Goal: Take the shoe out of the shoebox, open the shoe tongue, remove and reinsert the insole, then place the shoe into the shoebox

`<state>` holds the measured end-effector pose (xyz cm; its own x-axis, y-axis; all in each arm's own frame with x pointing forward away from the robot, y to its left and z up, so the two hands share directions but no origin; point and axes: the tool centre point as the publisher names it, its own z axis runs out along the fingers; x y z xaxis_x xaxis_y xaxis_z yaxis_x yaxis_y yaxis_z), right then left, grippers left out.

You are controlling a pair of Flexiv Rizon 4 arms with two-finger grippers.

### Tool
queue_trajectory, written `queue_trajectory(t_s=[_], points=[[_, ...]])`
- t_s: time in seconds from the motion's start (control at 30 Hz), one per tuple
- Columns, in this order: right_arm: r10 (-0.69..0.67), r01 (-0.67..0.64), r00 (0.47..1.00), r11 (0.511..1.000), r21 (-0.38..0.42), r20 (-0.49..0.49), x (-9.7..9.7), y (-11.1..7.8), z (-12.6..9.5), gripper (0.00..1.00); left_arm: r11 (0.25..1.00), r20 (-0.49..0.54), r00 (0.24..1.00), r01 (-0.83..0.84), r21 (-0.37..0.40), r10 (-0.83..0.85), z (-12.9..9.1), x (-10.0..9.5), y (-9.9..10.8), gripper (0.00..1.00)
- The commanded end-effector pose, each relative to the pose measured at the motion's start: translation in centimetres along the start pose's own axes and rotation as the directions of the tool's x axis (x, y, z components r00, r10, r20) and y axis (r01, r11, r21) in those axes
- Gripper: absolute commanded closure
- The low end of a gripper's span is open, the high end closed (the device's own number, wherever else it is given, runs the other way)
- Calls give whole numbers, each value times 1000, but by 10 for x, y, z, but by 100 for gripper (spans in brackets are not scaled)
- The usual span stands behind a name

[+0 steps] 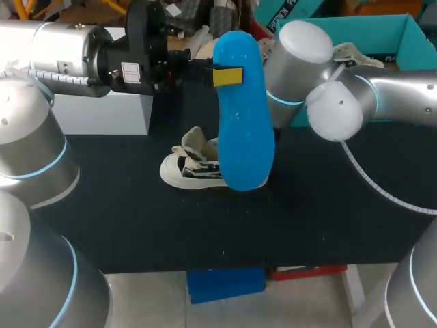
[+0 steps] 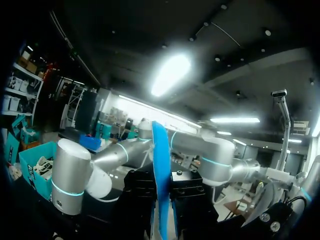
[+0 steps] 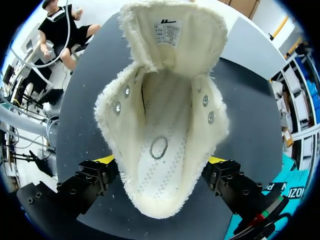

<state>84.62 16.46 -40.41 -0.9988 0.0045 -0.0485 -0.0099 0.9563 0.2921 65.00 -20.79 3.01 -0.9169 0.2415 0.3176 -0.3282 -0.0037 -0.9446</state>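
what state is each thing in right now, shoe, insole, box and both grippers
shoe: on its sole on the table, tongue folded open, no insole inside
insole: out of the shoe, held on end in the air
shoebox: open at the top, shoe not in it
left gripper: shut on the insole
right gripper: shut on the shoe, one finger on each side

It looked like a robotics lab, a test bench rather than anyone's home. Two thick silver-grey robot arms, the left arm (image 1: 61, 48) and the right arm (image 1: 389, 96), each ringed with glowing blue bands, hung over a matte black table (image 1: 205, 232). A white coiled cable (image 1: 369, 179) trailed from the right one, and a teal cardboard shoebox (image 1: 403, 41) sat at the far corner.
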Motion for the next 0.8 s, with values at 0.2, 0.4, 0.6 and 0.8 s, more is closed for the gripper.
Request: queue_trajectory(t_s=[0.2,0.4,0.6,0.8], points=[[-12,20,1000,935,-355,24,1,-11,8,0,1000,5,1000,-1,3,1,2,0,1,100],[-10,29,999,892,-452,44,-1,-12,9,0,1000,5,1000,-1,3,1,2,0,1,100],[-19,39,999,855,-517,43,-1,-13,10,0,1000,5,1000,-1,3,1,2,0,1,100],[-21,39,999,825,-564,38,-2,-15,13,0,1000,5,1000,-1,3,1,2,0,1,100]])
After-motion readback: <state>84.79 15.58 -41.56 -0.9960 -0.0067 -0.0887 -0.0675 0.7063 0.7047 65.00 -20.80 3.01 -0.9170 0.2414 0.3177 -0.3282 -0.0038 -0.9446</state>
